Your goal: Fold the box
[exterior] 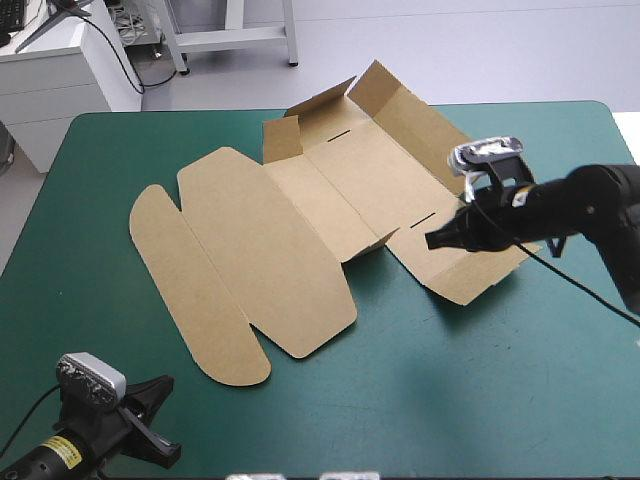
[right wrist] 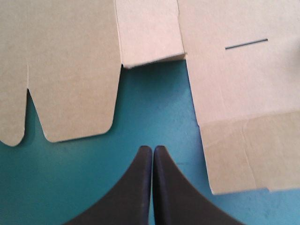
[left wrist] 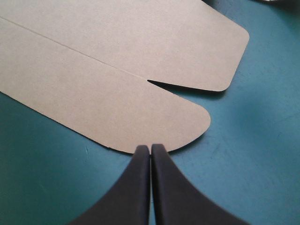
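Observation:
The brown box (exterior: 300, 220) lies as a cut sheet across the middle of the table. Its long rounded lid flaps are flat toward the near left, and small walls stand partly raised at the far side (exterior: 330, 115). My right gripper (exterior: 432, 240) is shut and hovers by the right panel. In the right wrist view its tip (right wrist: 153, 149) is over teal-green cover, between the lid flaps (right wrist: 70, 61) and the slotted panel (right wrist: 234, 84). My left gripper (exterior: 168, 385) is shut at the near left, its tip (left wrist: 150, 147) just short of a rounded flap edge (left wrist: 140, 117).
The teal-green cover (exterior: 450, 400) runs wide along the table's near and right sides. A white cabinet (exterior: 60, 70) stands beyond the far left corner. The box's right panel ends close to the right arm.

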You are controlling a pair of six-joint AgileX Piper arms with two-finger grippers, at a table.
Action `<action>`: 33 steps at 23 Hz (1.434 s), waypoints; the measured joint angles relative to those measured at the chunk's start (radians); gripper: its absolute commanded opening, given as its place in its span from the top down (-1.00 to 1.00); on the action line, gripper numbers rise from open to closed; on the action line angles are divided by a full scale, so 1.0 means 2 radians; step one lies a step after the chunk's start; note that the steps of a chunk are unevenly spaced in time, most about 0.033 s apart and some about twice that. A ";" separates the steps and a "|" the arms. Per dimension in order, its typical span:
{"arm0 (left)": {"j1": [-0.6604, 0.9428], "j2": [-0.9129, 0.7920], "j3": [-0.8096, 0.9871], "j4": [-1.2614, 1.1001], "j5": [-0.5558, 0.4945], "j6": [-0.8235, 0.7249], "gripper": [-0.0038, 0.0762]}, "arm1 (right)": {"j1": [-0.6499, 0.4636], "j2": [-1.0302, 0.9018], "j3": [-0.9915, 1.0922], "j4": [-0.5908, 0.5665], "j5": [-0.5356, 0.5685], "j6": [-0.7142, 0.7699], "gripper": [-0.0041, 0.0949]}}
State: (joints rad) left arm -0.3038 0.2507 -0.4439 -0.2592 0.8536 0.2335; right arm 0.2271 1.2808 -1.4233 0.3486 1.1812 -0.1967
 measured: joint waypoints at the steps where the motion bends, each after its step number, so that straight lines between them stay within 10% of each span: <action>1: 0.000 0.000 0.000 0.000 0.000 0.000 0.92 | 0.006 0.019 -0.014 0.000 -0.003 0.004 0.91; 14: 0.000 0.000 0.000 -0.001 -0.002 0.000 0.92 | 0.016 0.162 -0.098 0.019 -0.011 0.071 0.91; 22: 0.000 0.000 0.000 0.000 -0.002 0.000 0.92 | 0.018 0.168 -0.099 0.022 0.002 0.052 -0.31; 33: 0.000 0.000 0.000 -0.024 -0.001 0.000 0.92 | 0.018 0.185 -0.099 0.097 -0.037 0.062 -0.31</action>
State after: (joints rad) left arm -0.3038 0.2507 -0.4439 -0.3078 0.8513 0.2335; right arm 0.2639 1.6516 -1.6204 0.5424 1.1073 -0.0720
